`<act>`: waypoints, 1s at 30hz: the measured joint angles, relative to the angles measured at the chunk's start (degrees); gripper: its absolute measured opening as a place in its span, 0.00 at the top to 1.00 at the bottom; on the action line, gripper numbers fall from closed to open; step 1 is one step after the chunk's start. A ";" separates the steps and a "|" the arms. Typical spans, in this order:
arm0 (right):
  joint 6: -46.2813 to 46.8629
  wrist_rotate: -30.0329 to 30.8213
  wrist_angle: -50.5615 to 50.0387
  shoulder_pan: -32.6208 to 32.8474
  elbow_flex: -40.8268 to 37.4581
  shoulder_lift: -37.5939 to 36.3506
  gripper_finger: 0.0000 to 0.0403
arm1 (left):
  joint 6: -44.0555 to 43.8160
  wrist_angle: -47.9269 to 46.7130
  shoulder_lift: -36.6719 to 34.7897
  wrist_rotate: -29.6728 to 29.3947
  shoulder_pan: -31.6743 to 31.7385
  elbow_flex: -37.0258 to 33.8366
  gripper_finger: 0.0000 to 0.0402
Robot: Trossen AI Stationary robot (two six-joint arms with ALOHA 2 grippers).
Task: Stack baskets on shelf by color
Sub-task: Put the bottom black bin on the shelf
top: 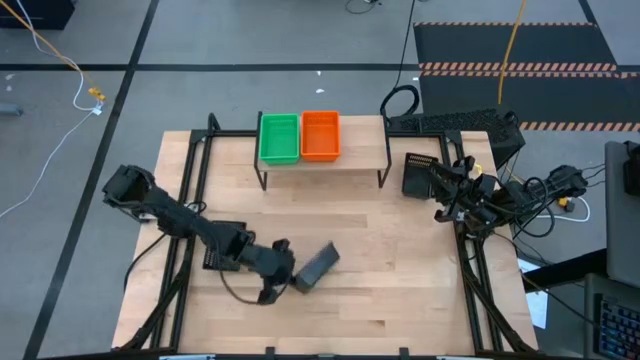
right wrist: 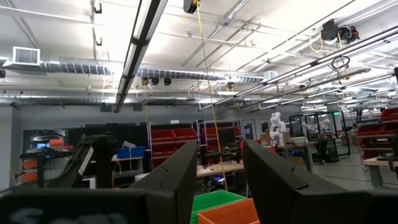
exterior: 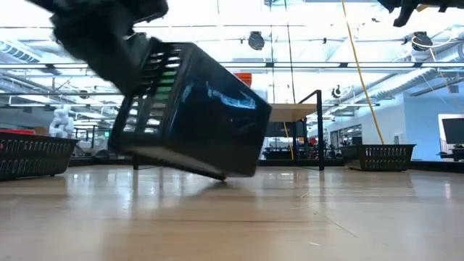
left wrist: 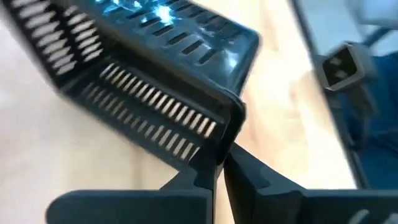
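Note:
My left gripper (top: 285, 272) is shut on a black basket (top: 317, 266) at the table's near middle. The basket shows large and tilted in the low view (exterior: 196, 119). A green basket (top: 279, 138) and an orange basket (top: 320, 135) stand side by side on the shelf (top: 365, 150) at the far middle. My right gripper (right wrist: 217, 158) is open and empty, raised at the table's right side (top: 445, 190), beside another black basket (top: 420, 175) on the table. My left gripper pinches the black basket's slotted wall at its rim, close to a corner (left wrist: 229, 121), between its two fingers (left wrist: 193, 180). The basket is tilted, its held side raised. Its low edge (exterior: 217, 176) is at or just above the tabletop; I cannot tell which.
A third black basket (top: 222, 258) lies under my left arm near the table's left side and shows in the low view (exterior: 32, 154). The shelf's right third (top: 365, 140) is bare. Cables lie beyond the far right corner, and a keyboard off the near right corner.

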 joint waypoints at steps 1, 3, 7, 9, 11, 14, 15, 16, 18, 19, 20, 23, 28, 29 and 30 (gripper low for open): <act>0.00 -0.01 -0.04 0.02 0.00 0.00 0.69 | 0.31 -4.00 -0.19 -0.63 0.66 2.14 0.96; 0.04 0.00 0.04 0.01 0.00 -0.02 0.69 | 2.48 -10.93 -0.30 -2.18 1.49 7.17 0.97; 0.48 -0.11 -0.05 0.02 0.00 0.00 0.69 | 8.39 -20.40 1.16 -6.08 3.10 17.65 0.97; 0.76 -0.13 -0.12 0.01 0.00 -0.01 0.69 | 11.54 -25.49 2.56 -7.12 4.07 22.99 0.98; 1.35 -0.13 -0.19 0.02 0.00 -0.01 0.69 | 15.49 -29.88 4.63 -8.27 5.50 28.77 0.98; 1.90 -0.13 -0.25 0.02 0.00 -0.01 0.69 | 21.07 -35.12 8.18 -10.83 8.57 37.19 0.98; 1.99 -0.14 -0.25 0.01 0.00 0.00 0.69 | 22.86 -35.49 9.40 -11.86 9.94 40.05 0.98; 1.99 -0.15 -0.30 0.00 0.00 0.00 0.69 | 24.76 -35.59 10.72 -12.78 11.37 42.82 0.98; 1.99 -0.15 -0.29 0.00 0.00 0.00 0.69 | 28.03 -36.20 13.57 -14.33 14.41 48.58 0.98; 1.95 -0.17 -0.31 0.02 0.00 0.00 0.69 | 29.34 -36.28 15.09 -14.70 16.00 51.51 0.98; 1.92 -0.15 -0.31 0.02 0.00 0.00 0.69 | 30.47 -36.49 16.71 -14.86 17.63 54.52 0.98; 0.98 -0.15 -0.27 0.02 0.00 0.00 0.69 | 33.06 -38.93 21.80 -15.99 22.33 64.38 0.98; -0.19 -0.15 -0.27 0.02 0.00 0.00 0.69 | 34.61 -47.98 30.57 -17.13 30.08 81.16 0.98; -0.54 -0.13 -0.22 0.00 0.00 0.00 0.69 | 34.31 -50.04 32.11 -17.13 31.43 83.79 0.98; -1.00 -0.15 -0.22 0.00 0.00 0.00 0.69 | 33.94 -51.62 33.64 -17.11 32.66 85.97 0.98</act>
